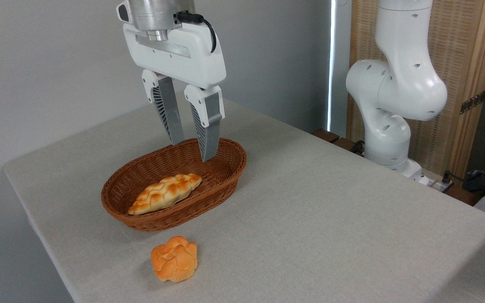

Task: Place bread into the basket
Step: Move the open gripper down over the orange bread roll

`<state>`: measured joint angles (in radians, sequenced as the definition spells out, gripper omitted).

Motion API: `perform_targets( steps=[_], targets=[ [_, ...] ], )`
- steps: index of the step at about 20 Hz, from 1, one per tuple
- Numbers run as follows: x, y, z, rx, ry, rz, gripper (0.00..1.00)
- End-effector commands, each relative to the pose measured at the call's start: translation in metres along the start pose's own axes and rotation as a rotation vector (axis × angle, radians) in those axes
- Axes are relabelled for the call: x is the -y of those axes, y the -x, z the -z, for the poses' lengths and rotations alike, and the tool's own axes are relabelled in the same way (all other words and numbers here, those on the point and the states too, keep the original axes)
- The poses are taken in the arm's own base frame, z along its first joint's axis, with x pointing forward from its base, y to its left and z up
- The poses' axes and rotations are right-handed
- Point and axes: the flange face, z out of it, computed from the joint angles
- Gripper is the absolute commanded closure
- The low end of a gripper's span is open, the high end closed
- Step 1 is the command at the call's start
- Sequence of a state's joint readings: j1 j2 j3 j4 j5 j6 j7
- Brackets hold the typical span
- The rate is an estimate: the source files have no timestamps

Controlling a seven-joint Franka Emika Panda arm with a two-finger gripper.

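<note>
Wicker basket (pixel 174 185), brown, oval, sits toward the worktop's (pixel 331 219) left edge, and I see a long braided loaf (pixel 165 193) lying in it. Orange bread (pixel 174 258) is outside on the worktop, just beside the basket's near rim, close to the front edge. My tool (pixel 193 151) hangs above the basket's far end, fingers fully spread, pinching nothing.

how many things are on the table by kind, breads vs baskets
Breads: 2, the small round orange-golden bun on the cloth in front of the basket, and the long pale braided loaf lying in it
Baskets: 1, the oval brown woven wicker basket
Total: 3
</note>
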<state>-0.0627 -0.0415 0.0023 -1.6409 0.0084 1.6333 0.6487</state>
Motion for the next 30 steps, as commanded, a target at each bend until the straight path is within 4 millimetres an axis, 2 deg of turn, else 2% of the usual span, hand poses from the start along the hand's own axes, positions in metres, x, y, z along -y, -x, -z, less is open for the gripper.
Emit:
perform_targets(
  steps=[1,13,18,24,30],
  targets=[
    [0.000,0.005,0.004,0.011,0.014,-0.009,0.00],
    [-0.001,0.004,0.004,0.000,0.028,-0.005,0.00],
    [0.003,-0.002,0.003,-0.038,0.003,-0.005,0.00],
    [0.023,-0.008,-0.016,-0.128,-0.075,0.004,0.00],
    [0.035,-0.018,-0.072,-0.142,-0.106,-0.033,0.00]
  ],
)
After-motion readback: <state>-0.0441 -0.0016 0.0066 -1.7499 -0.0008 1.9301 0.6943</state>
